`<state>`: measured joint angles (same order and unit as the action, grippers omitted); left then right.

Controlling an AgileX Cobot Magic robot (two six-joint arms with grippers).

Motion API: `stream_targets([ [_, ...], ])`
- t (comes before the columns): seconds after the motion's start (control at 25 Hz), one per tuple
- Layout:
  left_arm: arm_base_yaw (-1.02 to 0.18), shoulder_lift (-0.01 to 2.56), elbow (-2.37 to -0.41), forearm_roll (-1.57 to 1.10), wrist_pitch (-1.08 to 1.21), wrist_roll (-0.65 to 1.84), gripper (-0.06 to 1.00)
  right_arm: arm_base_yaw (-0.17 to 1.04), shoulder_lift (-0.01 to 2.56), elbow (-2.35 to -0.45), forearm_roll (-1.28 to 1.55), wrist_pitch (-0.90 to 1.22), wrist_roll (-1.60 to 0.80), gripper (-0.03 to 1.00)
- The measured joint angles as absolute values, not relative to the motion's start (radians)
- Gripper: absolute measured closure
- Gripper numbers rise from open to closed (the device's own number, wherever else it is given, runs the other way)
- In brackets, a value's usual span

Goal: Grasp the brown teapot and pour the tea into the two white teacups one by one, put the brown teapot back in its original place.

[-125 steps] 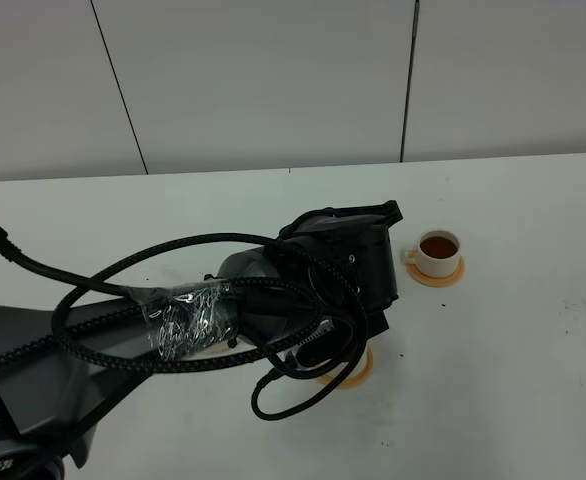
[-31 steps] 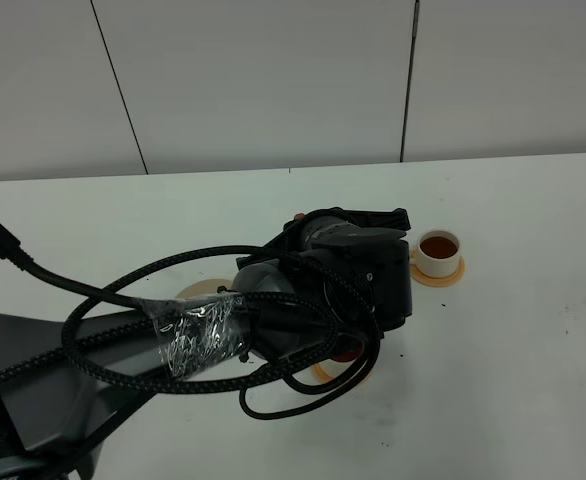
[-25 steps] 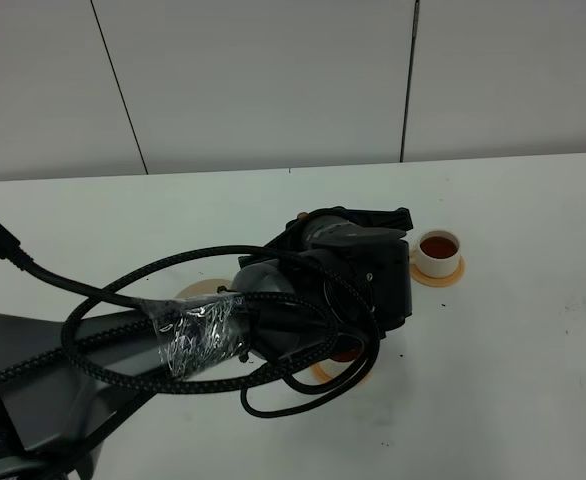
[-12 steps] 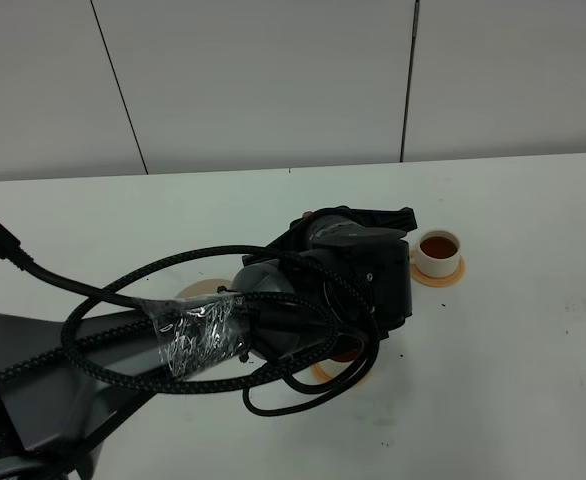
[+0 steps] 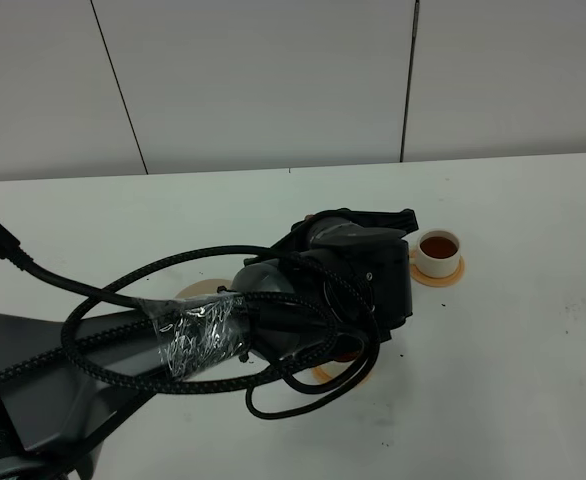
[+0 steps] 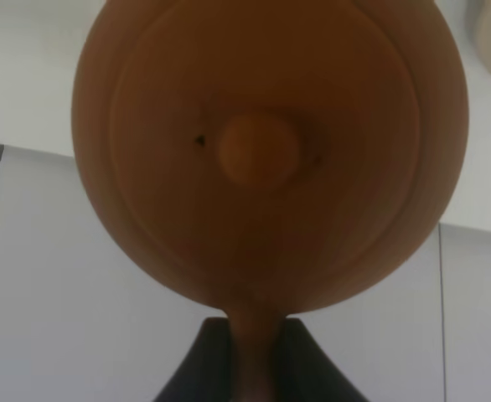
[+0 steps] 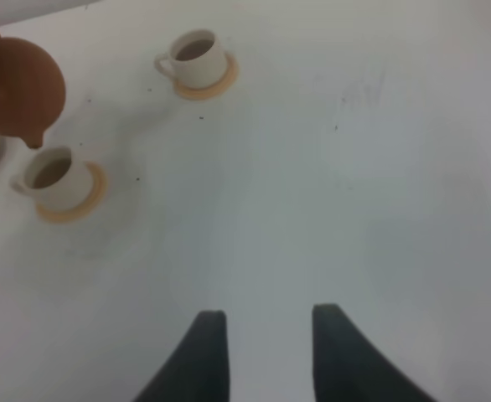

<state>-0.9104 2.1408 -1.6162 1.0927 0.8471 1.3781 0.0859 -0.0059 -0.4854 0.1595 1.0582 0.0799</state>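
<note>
Two cups filled; left gripper clamped on teapot handle, level it slowly toward saucer; right gripper fingers apart.

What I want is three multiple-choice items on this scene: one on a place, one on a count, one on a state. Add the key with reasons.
1. The brown teapot has its spout
A. over the right gripper
B. just above a white teacup
C. pointing straight up

2. How many white teacups hold tea?
A. none
B. one
C. two

3. The right gripper is
A. open and empty
B. shut on a cup
C. shut on the teapot

Key: 1 B, the right wrist view shows the spout tipped down beside that cup's rim. 2 C, brown liquid shows in that cup and in the other. 3 A, its jaws stand apart with nothing between them.
</note>
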Motion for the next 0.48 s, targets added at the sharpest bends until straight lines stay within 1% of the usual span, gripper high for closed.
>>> stream_targets([
  [0.12,-0.91,2.141,-1.616,1.073,0.847,1.354,0.77,0.086,-0.006,-0.485,0.16,1.058,0.08,0.73],
  [0.32,-0.909,2.141,-1.616,1.063,0.848,1.248,0.77,0.086,-0.006,-0.485,0.16,1.058,0.08,0.73],
  [0.48,-0.893,2.141,-1.616,0.999,0.847,1.191,0.77,0.086,-0.006,-0.485,0.16,1.058,0.08,0.73],
])
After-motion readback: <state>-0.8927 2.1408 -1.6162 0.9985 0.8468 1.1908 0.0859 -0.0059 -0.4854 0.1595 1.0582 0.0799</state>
